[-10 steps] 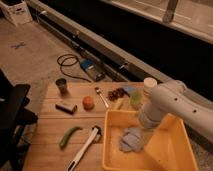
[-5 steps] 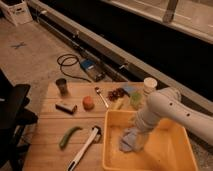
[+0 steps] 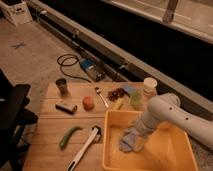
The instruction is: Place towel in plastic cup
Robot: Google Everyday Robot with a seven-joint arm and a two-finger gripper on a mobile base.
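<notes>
A grey-blue towel (image 3: 130, 142) lies crumpled in the left part of a yellow bin (image 3: 170, 152) on the wooden table. My white arm comes in from the right and bends down into the bin. My gripper (image 3: 139, 134) is at the top of the towel, touching it and partly hidden by it. A pale green translucent plastic cup (image 3: 136, 99) stands upright on the table just behind the bin's far edge. It is a short way from the gripper.
A cream lidded container (image 3: 149, 86) stands behind the cup. On the table are a dark metal cup (image 3: 62, 86), an orange (image 3: 88, 102), a spoon (image 3: 101, 96), a dark bar (image 3: 66, 107), a green pepper (image 3: 69, 136) and a white brush (image 3: 85, 147). A black chair (image 3: 12, 115) stands at the left.
My arm has lowered into the bin and the gripper has come down onto the towel. The towel has not left the bin.
</notes>
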